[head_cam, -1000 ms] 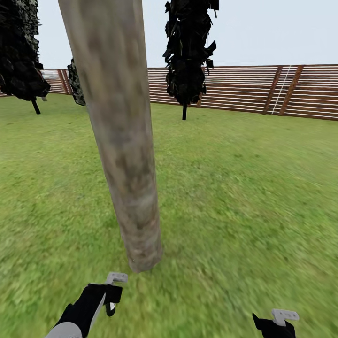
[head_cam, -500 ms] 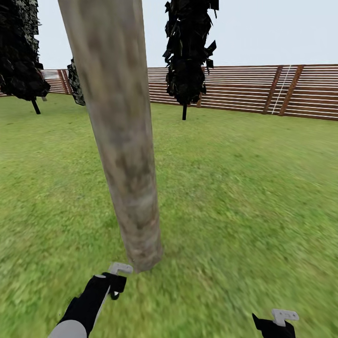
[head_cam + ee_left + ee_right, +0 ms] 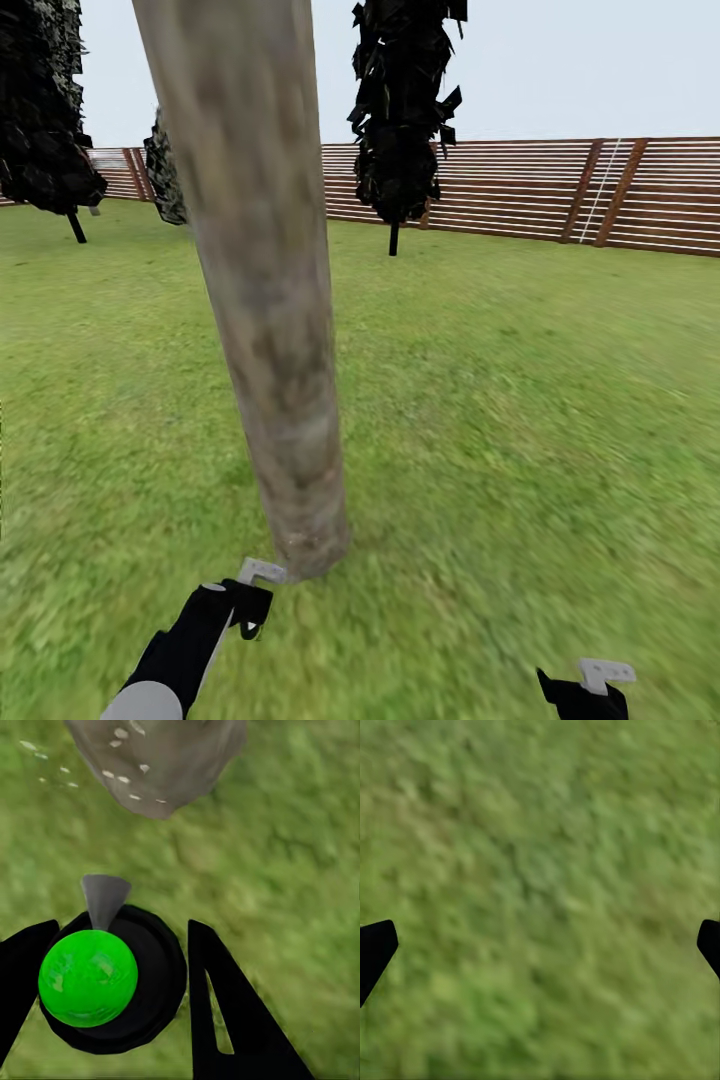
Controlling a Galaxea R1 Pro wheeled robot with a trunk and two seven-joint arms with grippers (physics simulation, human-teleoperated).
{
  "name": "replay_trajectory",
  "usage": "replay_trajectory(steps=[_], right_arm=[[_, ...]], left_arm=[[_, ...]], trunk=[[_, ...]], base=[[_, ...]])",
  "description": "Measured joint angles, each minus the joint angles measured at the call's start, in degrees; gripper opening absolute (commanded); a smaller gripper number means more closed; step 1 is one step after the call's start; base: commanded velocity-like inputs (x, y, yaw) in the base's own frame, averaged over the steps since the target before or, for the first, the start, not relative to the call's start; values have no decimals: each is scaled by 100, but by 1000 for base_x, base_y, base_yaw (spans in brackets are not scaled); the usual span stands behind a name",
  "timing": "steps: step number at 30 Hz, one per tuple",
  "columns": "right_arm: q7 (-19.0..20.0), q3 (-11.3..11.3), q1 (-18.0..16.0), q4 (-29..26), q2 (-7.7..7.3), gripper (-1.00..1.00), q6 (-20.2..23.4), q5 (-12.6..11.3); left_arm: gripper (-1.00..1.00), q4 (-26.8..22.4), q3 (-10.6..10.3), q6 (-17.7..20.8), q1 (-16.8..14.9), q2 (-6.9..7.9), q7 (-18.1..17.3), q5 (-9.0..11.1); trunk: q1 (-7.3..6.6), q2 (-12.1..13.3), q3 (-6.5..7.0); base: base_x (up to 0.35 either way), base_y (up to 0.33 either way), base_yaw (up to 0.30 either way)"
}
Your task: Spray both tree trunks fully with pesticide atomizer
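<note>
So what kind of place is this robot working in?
Most likely a fenced back garden: a wide green lawn, a brown slatted wooden fence along the back, and a thick bare tree trunk up close.

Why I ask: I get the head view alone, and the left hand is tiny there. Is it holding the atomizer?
Observer: Yes. In the left wrist view the left hand is closed on the pesticide atomizer, a round black body with a green ball on it.
Operator: Where does its nozzle aim?
Observer: The grey nozzle points toward the foot of the tree trunk.
Operator: Any spray landing?
Observer: Pale specks dot the trunk's foot, and a few show over the grass beside it.
</note>
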Motion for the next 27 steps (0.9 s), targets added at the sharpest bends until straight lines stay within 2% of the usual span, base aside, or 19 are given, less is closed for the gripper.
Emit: replay_trajectory(steps=[3,6,10,13,20,22,24,27], right_arm=[[1,0,1,0,0,100,0,0],[3,0,4,0,0,100,0,0],[4,-1,1,0,0,100,0,0],[0,0,3,0,0,100,0,0],[1,0,1,0,0,100,0,-3],[-1,0,1,0,0,100,0,-1],[-4,0,1,0,0,100,0,0],[-4,0,4,0,0,100,2,0]], left_arm=[[-100,5,-4,0,1,62,-1,16],[-100,11,-51,-9,1,52,-2,18],[-100,30,-71,-26,1,20,-1,7],[-100,61,-75,-37,1,-25,-2,1],[-100,43,-89,-40,1,-5,-1,-21],[-100,28,-70,-16,-44,73,-12,-29],[-100,1,-65,30,-84,326,-35,-44],[-100,-7,-75,56,-148,409,-58,-33]], trunk=[[0,0,0],[0,0,0],[0,0,0],[0,0,0],[0,0,0],[0,0,0],[0,0,0],[0,0,0]], base=[[17,297,0],[2,161,0],[-24,15,0],[-273,1,0],[-50,0,0],[-1,0,0],[0,0,0],[0,0,0]])
